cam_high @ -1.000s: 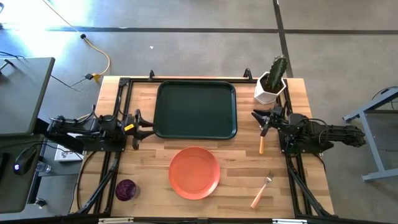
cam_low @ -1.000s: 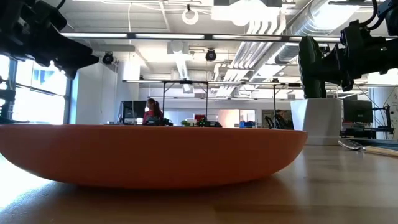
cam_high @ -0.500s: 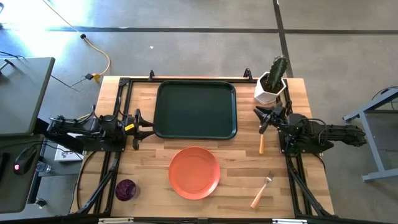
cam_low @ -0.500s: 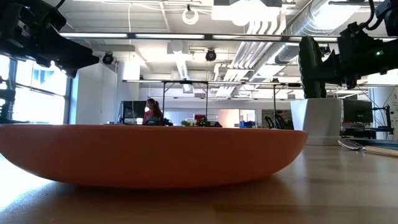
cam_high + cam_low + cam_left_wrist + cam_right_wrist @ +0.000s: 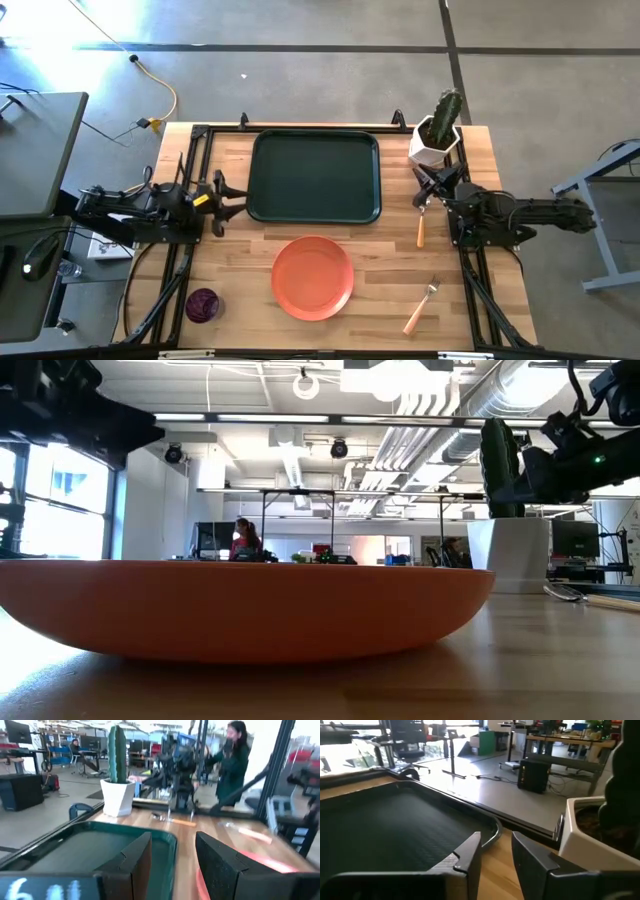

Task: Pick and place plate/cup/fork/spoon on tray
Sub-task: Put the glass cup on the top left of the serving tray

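Sitting bare, the tray [image 5: 315, 176] awaits plate [image 5: 312, 277], cup [image 5: 203, 305], fork [image 5: 421, 304] and spoon [image 5: 421, 224], all on the table, both grippers [image 5: 228, 193] [image 5: 428, 188] parted, empty.

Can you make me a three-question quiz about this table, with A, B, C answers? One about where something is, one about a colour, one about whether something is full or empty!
1. Where is the cup?
A. On the tray
B. On the table's near left corner
C. Next to the cactus

2. What colour is the plate?
A. Orange-red
B. Blue
C. White

3. What is in the tray?
A. The fork and spoon
B. The plate
C. Nothing yet

Answers:
1. B, it sits alone on the wood, far from the tray.
2. A, it is orange-red from above and from the side.
3. C, its green floor is bare; the fork and spoon lie on the table.
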`<state>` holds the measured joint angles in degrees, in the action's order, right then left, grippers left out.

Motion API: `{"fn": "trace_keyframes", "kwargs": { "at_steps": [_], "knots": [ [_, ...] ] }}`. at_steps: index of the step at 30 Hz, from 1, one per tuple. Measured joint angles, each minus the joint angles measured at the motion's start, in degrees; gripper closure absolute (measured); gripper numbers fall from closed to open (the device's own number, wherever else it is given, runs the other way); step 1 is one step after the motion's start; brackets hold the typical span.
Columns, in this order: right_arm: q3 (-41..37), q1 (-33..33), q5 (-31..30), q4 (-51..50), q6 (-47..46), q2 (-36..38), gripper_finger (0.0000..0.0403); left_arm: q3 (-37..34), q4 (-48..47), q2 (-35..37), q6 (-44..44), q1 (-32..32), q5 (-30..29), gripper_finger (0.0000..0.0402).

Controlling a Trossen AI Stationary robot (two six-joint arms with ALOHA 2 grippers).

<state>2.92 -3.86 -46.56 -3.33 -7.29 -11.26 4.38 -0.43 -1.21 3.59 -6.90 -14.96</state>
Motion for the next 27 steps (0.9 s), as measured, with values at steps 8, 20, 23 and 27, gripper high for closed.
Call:
{"fn": "trace_keyframes", "kwargs": {
  "at_steps": [8,20,23,27],
  "knots": [
    [0.0,0.0,-9.1,-0.8,-10.5,-2.8,0.0253,-1.9,5.1,0.0,-0.8,0.0,0.7,0.0257],
    [0.0,-6.8,-11.4,-1.2,-10.8,-8.7,0.0240,-2.5,14.9,0.0,1.2,0.0,-2.1,0.0257],
    [0.0,-7.9,-6.0,-0.7,-13.0,-10.3,0.0240,-2.5,14.1,-0.2,6.4,0.0,-5.4,0.0257],
    [0.1,-8.2,6.7,1.1,-18.6,-10.8,0.0240,-2.8,14.1,-1.5,10.9,0.0,-8.8,0.0257]
  ]
}}
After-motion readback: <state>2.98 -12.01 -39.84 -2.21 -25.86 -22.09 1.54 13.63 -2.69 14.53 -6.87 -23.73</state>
